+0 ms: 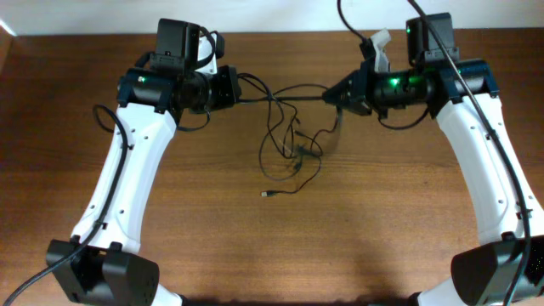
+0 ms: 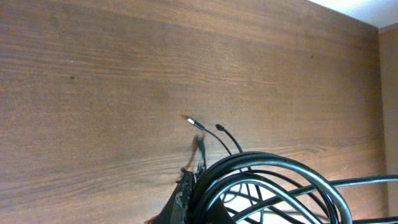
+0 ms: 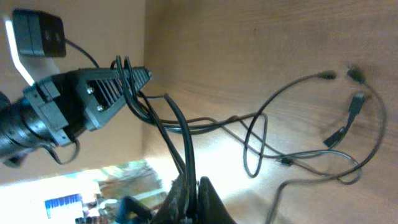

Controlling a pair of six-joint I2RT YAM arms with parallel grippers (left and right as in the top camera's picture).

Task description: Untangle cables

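Several thin black cables (image 1: pixel 293 144) hang in a loose tangle over the middle of the wooden table (image 1: pixel 382 221), stretched between my two raised grippers. My left gripper (image 1: pixel 236 87) is shut on a bundle of cable loops (image 2: pixel 273 171); its jaws (image 2: pixel 193 194) show at the bottom of the left wrist view. My right gripper (image 1: pixel 330 96) is shut on cable strands (image 3: pixel 186 149) that rise from its jaws (image 3: pixel 190 190) toward the left gripper (image 3: pixel 118 87). One plug end (image 1: pixel 266 195) lies on the table. Other plugs show in the wrist views (image 2: pixel 194 122) (image 3: pixel 326 76).
The table's far edge meets a light wall (image 1: pixel 272 13) behind both arms. The white arm links (image 1: pixel 127 170) (image 1: pixel 484 170) run down each side to bases at the front corners. Thicker black arm cables (image 1: pixel 450 59) loop near the right wrist.
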